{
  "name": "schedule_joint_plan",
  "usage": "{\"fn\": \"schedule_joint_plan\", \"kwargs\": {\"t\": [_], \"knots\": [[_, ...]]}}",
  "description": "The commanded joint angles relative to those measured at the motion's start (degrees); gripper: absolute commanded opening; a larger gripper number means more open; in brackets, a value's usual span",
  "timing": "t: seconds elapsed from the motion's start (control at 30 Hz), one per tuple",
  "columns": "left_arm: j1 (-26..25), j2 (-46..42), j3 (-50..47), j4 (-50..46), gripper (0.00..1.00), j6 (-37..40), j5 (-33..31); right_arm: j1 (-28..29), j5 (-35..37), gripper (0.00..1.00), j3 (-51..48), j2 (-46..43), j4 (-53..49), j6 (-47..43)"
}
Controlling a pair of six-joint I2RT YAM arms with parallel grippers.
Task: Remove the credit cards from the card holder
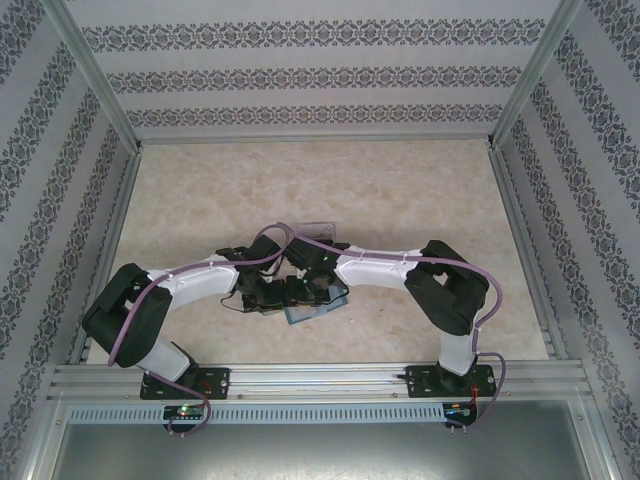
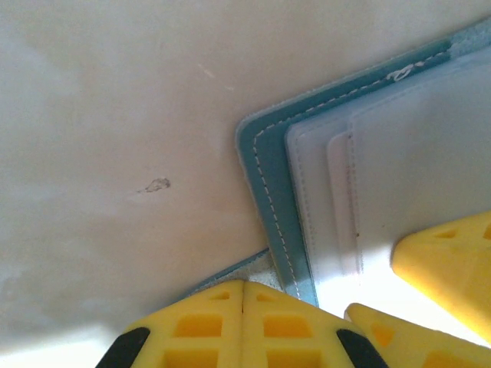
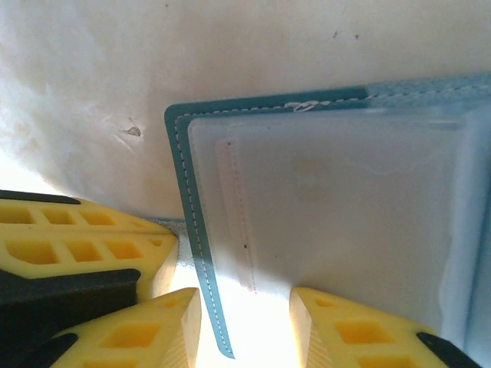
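Right now our left fingers [image 2: 242, 326] are pressed shut, with nothing between them. Their tips sit just beside the corner of the card holder [image 2: 268, 199], and a bit of blue peeks out right in front of them. We think they are there to pin the card holder to the bench [image 2: 115, 115], so it will not slide when we pull. We cannot tell if they really touch it.

Our right fingers [image 3: 303, 310] are spread apart. The blue stitched edge of the card holder runs into the gap between them, and the see-through pockets [image 3: 345, 207] lie just past their tips. They are not squeezing anything that we can see. We think they are lined up to reach into a pocket and pinch a card.

The card holder lies open and flat, in front of both sets of fingers. The credit cards are hard to pick out. We see pale layers in the pockets, but bright glare hides which one is a card.

What is in the way? Our two sets of fingers are very close together. The pocket lips lie flat, so sliding under one looks tricky. A clear plastic piece [image 1: 318, 228] lies farther out, beyond both sets of fingers.
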Motion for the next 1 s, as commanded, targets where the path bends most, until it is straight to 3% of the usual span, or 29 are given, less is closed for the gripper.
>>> {"fn": "schedule_joint_plan", "kwargs": {"t": [0.0,0.47,0.97], "knots": [[-0.55,-0.35,-0.89,-0.3,0.01,0.18,-1.84,1.08,4.1,0.4,0.34,1.74,-5.41,-1.56],[-0.55,-0.21,-0.5,-0.65,0.01,0.55,-1.5,4.2,16.96,0.48,7.73,3.97,-19.67,-5.44],[-0.56,-0.01,-0.15,-1.09,0.01,1.18,-1.37,5.65,23.46,0.53,10.93,4.15,-25.9,-6.21]]}}
